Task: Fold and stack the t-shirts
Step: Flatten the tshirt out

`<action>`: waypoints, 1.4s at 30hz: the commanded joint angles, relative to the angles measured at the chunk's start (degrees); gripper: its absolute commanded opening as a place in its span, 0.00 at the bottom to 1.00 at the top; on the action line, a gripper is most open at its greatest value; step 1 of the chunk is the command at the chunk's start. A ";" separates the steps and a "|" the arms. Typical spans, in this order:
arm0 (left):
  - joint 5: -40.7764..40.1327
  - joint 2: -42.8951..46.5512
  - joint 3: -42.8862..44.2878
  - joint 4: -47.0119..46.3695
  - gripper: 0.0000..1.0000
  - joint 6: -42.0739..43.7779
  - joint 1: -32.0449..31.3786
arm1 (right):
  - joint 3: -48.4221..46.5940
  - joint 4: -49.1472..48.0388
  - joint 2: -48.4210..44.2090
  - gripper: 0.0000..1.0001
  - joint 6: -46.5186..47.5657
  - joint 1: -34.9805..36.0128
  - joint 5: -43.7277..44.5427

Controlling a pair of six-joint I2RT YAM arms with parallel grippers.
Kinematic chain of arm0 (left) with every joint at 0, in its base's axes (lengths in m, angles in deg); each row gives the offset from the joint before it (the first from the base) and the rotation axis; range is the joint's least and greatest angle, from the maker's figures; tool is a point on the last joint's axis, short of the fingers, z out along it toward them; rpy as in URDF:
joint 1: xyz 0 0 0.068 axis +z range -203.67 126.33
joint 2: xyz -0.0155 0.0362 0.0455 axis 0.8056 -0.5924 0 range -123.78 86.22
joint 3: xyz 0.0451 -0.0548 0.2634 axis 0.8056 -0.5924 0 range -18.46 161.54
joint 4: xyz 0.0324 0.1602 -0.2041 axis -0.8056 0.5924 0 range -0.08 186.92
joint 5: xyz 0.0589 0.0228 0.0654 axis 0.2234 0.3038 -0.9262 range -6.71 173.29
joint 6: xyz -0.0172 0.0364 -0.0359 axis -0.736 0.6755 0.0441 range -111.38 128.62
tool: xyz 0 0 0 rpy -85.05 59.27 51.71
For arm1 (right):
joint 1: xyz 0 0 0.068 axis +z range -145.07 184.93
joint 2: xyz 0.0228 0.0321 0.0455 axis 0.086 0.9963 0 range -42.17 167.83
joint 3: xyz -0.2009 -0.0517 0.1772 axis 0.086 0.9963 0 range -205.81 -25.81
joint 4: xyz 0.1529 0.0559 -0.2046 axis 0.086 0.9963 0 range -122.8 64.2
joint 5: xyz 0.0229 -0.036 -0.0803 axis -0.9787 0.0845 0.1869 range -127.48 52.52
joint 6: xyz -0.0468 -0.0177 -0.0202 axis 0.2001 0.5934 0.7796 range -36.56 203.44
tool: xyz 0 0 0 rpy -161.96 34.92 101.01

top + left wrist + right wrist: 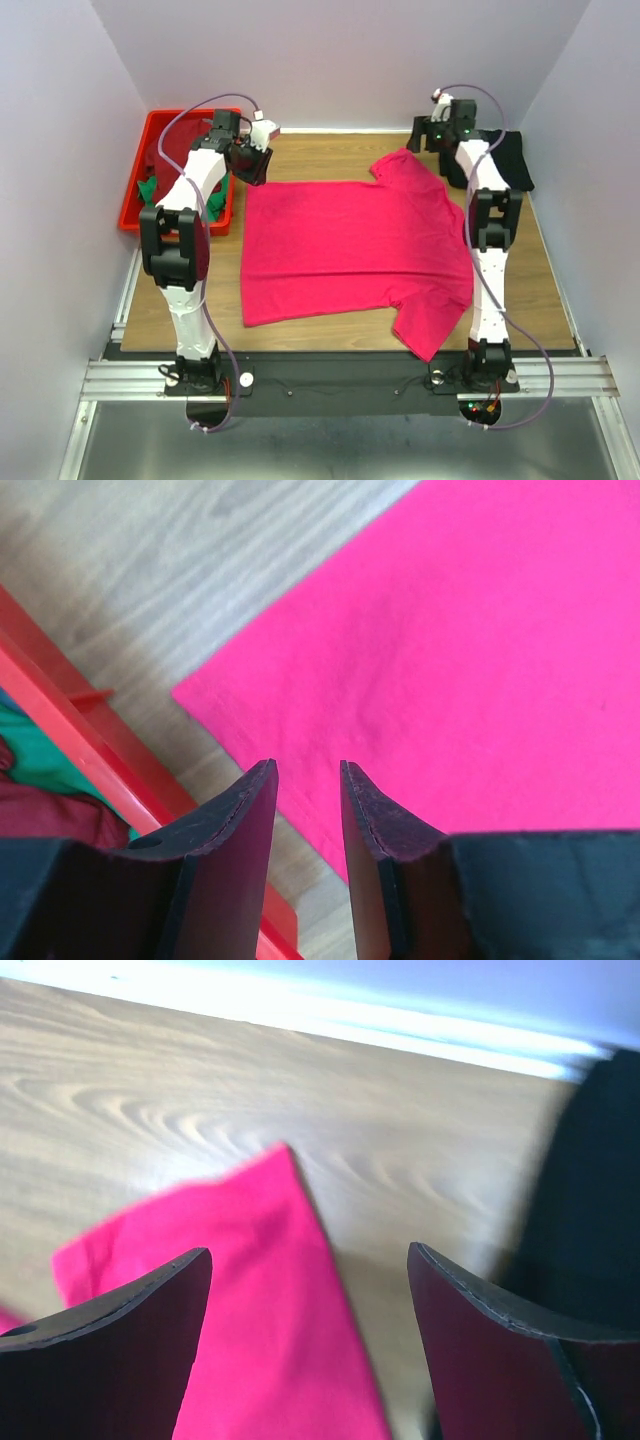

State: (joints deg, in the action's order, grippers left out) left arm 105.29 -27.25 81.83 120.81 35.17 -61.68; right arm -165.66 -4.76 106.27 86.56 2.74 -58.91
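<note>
A bright pink-red t-shirt [350,245] lies spread flat in the middle of the table, its hem to the left and its sleeves to the right. My left gripper [252,160] hovers over its far left hem corner [215,705], jaws a little apart and empty. My right gripper [428,135] hangs above the far sleeve [250,1290], jaws wide open and empty. A black t-shirt [505,155] lies folded at the far right and shows dark in the right wrist view [590,1210]. Green and dark red shirts [150,190] lie in the red bin.
A red plastic bin [140,170] stands at the far left of the table; its rim shows in the left wrist view [90,750] close beside the shirt corner. White walls close in the table at the back and sides.
</note>
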 commanded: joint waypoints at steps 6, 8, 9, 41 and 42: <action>-1.25 1.76 -0.27 1.27 0.43 -0.18 0.10 | -5.08 -12.91 8.09 0.85 -1.53 2.02 0.68; -1.43 1.06 -0.54 1.80 0.43 -0.53 0.10 | -4.91 -13.18 8.70 0.85 -0.92 2.11 1.04; -1.35 0.62 -0.27 2.15 0.43 -0.70 0.19 | -4.56 -13.35 9.06 0.84 -1.00 3.59 1.04; -9.87 -18.01 18.45 2.25 0.47 -0.09 0.89 | 4.15 -9.31 0.97 0.01 -2.32 6.77 -0.98; -9.61 -18.19 18.45 1.72 0.47 0.43 1.24 | 3.80 -9.40 0.80 0.00 -2.85 6.77 -1.07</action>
State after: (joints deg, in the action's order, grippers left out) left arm 95.65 -45.46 97.63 123.85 33.50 -61.40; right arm -159.00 -16.94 109.99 85.86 8.31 -59.26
